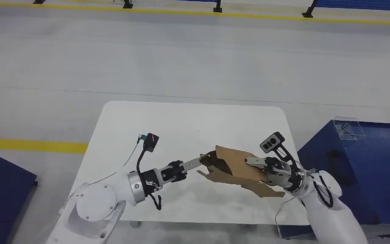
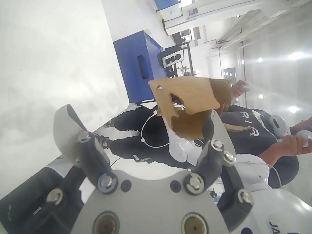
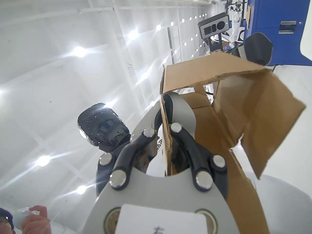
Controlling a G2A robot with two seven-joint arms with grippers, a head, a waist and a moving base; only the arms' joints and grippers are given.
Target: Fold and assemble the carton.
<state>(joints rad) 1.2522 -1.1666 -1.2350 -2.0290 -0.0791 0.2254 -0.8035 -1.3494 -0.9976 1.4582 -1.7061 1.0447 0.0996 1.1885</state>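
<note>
Cardboard carton (image 1: pixel 234 163) clamped in right gripper (image 1: pixel 251 162)

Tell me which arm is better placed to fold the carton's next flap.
Left. The left end effector is open at loose flaps of the carton; the right end effector is shut on its wall, holding it.

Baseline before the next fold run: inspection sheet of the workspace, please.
Surface: white table, rounded corners.
Job's things: brown carton, partly opened, held between the arms over the table.
Clutter: nothing seen.
Grippers: right gripper, fingers shut on a carton wall; left gripper, fingers open, at the carton's other end.
Cables: black cable looped along the left arm.
Surroundings: blue cabinet beside the table; yellow floor line.
</note>
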